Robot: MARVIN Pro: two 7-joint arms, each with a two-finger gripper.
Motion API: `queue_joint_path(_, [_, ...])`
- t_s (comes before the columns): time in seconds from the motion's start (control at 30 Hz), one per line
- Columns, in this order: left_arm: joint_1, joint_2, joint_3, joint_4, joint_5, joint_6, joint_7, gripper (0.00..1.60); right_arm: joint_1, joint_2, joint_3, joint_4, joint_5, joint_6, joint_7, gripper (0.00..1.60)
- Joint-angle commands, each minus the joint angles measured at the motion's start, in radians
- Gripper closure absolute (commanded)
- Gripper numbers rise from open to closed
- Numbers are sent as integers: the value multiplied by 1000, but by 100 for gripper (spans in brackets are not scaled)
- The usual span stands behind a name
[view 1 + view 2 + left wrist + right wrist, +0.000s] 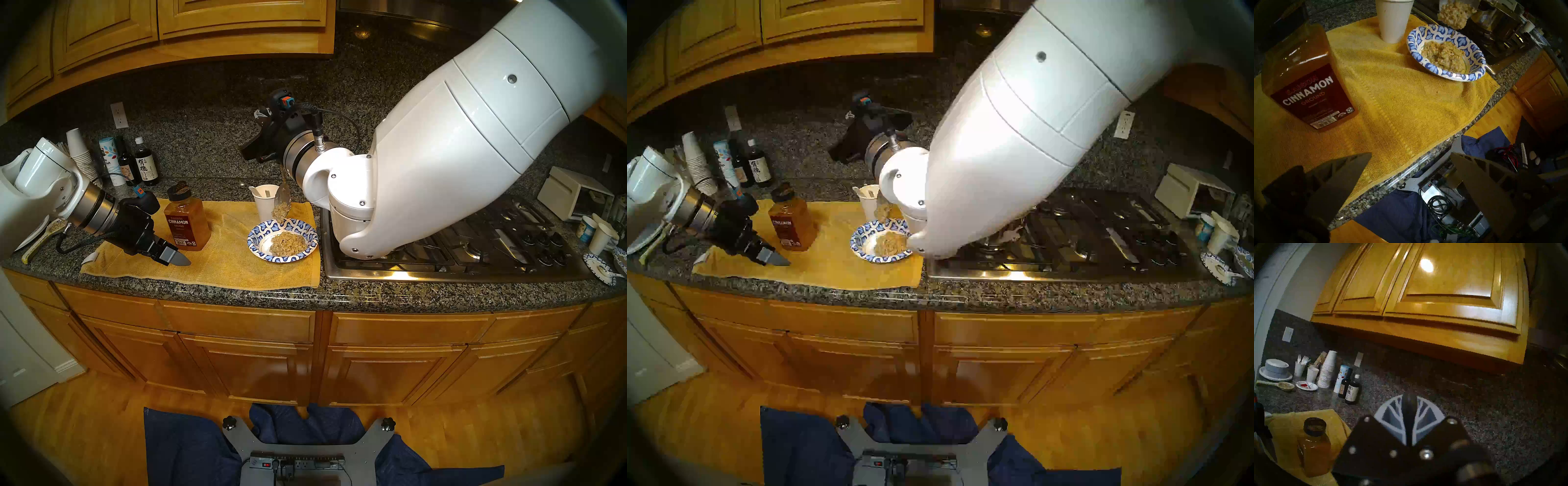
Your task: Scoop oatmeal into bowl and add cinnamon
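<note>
Oatmeal [287, 243]: tan lumpy heap in the centre of the blue-patterned paper bowl [258, 241], on the right part of the yellow towel [224, 261]; a further clump clings to a spoon [282, 200] tilted above the bowl's far rim. Right gripper [1409, 422]: clamped tight on the spoon's dark handle. Cinnamon [186, 222]: upright on the towel, left of the bowl, cap on. White paper cup [266, 202]: just behind the bowl. Left gripper [176, 259]: fingers spread wide, empty, hovering near the jar's base.

On the towel [217, 258], the cinnamon [186, 222] is set left of the bowl [258, 246], a cup [266, 203] behind it.
</note>
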Motion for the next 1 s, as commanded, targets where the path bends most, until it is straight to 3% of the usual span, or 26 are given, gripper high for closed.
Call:
queue_joint_path(0.0, [-26,-2,-24,2,-1,-3,1,0,-12,1,-17,-20,-34,-2,-69,160])
queue_joint_path(0.2, [-25,-2,-24,2,-1,-3,1,0,-25,6,-42,-35,-51,-2,-73,160])
queue_joint_path(0.67, [-24,-2,-24,2,-1,-5,1,0,30,61,-41,74,-66,-2,-80,160])
queue_joint_path(0.97, [-25,-2,-25,2,-1,-5,1,0,-6,58,-33,35,-85,-2,-85,160])
